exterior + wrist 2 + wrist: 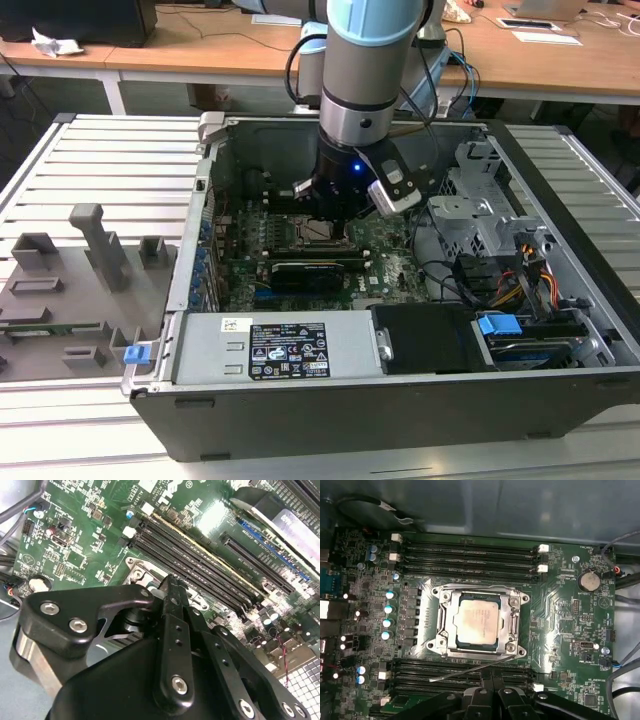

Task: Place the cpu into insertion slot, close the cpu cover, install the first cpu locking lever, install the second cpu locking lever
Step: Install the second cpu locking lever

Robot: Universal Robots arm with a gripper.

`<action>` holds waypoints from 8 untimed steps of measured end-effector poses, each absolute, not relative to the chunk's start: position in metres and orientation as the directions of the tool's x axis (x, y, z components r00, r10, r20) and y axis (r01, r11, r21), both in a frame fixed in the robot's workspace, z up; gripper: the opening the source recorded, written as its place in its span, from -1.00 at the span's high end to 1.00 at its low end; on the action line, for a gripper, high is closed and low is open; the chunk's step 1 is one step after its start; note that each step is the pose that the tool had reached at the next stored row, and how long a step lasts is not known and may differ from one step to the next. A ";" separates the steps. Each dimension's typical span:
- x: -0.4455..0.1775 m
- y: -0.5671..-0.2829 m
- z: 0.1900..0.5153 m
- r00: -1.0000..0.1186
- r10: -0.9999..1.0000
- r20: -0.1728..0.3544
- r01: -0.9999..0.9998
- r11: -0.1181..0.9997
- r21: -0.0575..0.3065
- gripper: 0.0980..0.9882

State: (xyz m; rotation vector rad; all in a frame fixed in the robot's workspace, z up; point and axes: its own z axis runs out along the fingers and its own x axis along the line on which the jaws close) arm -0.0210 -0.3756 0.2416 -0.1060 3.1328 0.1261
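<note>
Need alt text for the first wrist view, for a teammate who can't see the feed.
The cpu sits in the insertion slot on the green motherboard, with the cpu cover closed around it. A thin lever juts out beside the socket, near the gripper, whose fingers look closed together. Memory slots flank the socket.

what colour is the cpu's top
Dull silver-grey with a tan tinge; the cpu shows best in the first wrist view.

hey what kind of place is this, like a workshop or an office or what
Probably a robotics lab or test workshop. An open computer case lies on a slatted metal table, with grey fixture blocks beside it, and wooden desks stand behind. The gripper hangs over the green motherboard, by the cpu.
</note>
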 end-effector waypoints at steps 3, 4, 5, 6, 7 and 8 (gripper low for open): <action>-0.033 -0.376 0.241 -0.998 -0.067 -0.007 -0.068 0.994 0.081 0.97; -0.037 -0.376 0.241 -0.998 -0.067 -0.007 -0.068 0.994 0.081 0.97; -0.042 -0.376 0.240 -0.998 -0.067 -0.007 -0.067 0.994 0.081 0.97; -0.044 -0.376 0.240 -0.998 -0.067 -0.007 -0.068 0.994 0.081 0.97; -0.047 -0.376 0.239 -0.998 -0.067 -0.007 -0.068 0.994 0.082 0.97; -0.050 -0.376 0.236 -0.998 -0.067 -0.007 -0.068 0.994 0.083 0.97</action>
